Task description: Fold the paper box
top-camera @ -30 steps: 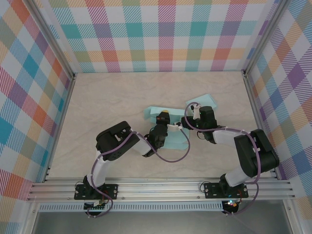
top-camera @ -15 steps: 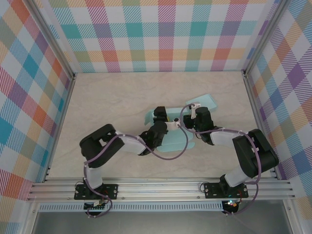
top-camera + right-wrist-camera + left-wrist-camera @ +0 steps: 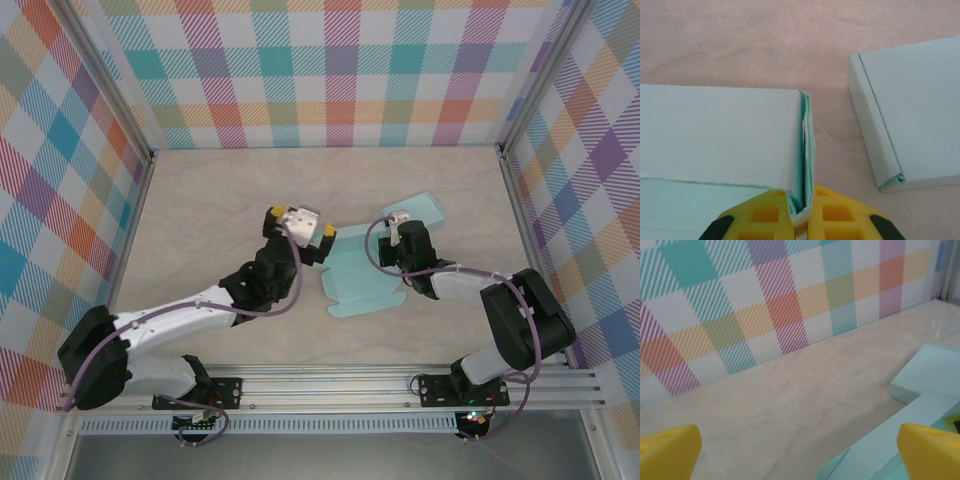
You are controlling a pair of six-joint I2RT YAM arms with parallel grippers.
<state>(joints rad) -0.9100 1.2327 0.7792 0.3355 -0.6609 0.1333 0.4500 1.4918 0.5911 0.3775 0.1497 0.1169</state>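
Teal paper box sits in the middle of the bench, its folded wall now pinched by the right gripper, while the left gripper has let go, spread wide and backed off, so I judge the fold is now held from one side only.

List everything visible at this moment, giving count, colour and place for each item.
paper box: one, pale teal, partly folded, mid-table
second paper piece: one, pale teal, behind and to the right of the box, apart from it
table: one, beige marbled, under everything
walls: three, pastel plaid, around the table
rail: one, silver, along the near edge
arms: two, black and white, bolted to the rail
left fingers: two, yellow, spread open by the box's far left corner, holding nothing
right fingers: two, yellow, shut on a folded flap of the box
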